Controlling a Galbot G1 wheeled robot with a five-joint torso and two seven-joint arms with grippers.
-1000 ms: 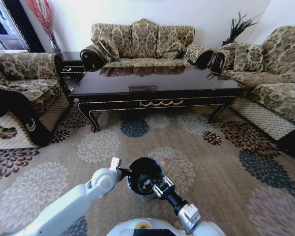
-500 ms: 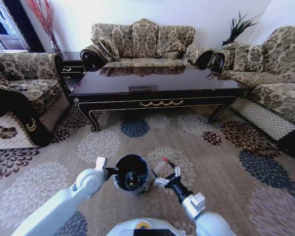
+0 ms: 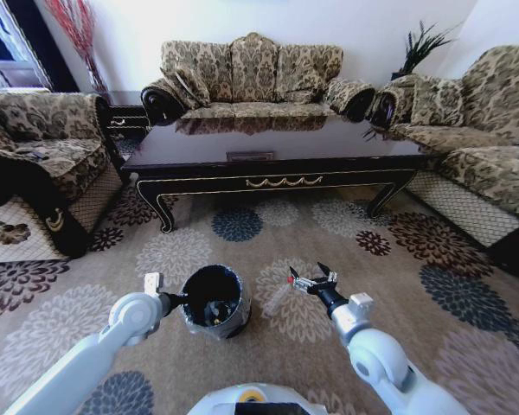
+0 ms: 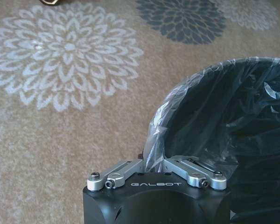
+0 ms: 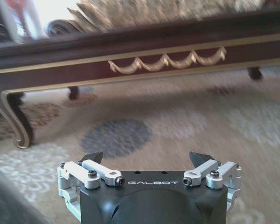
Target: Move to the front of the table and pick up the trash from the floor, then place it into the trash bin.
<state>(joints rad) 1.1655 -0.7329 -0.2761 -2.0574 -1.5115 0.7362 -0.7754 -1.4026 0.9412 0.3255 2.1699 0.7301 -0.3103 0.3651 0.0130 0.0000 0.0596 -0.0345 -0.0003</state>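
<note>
Left gripper [image 3: 175,299] is pinching the lined rim of the trash bin [image 3: 213,303], holding it over the floor [image 3: 86,311]. Right gripper [image 3: 314,279] is hovering spread and empty beside a clear bottle [image 3: 277,292] lying on the carpet. Bottle is likely light, slick and crushable; grasping mid-body seems safest.

Two white, smooth-shelled arms are seen, each ending in a black wrist block marked GALBOT in pale letters. The left gripper [image 4: 154,161] and right gripper [image 5: 149,157] are built from silver linkage bars fastened with dark screws, black fingertips fitted.
</note>
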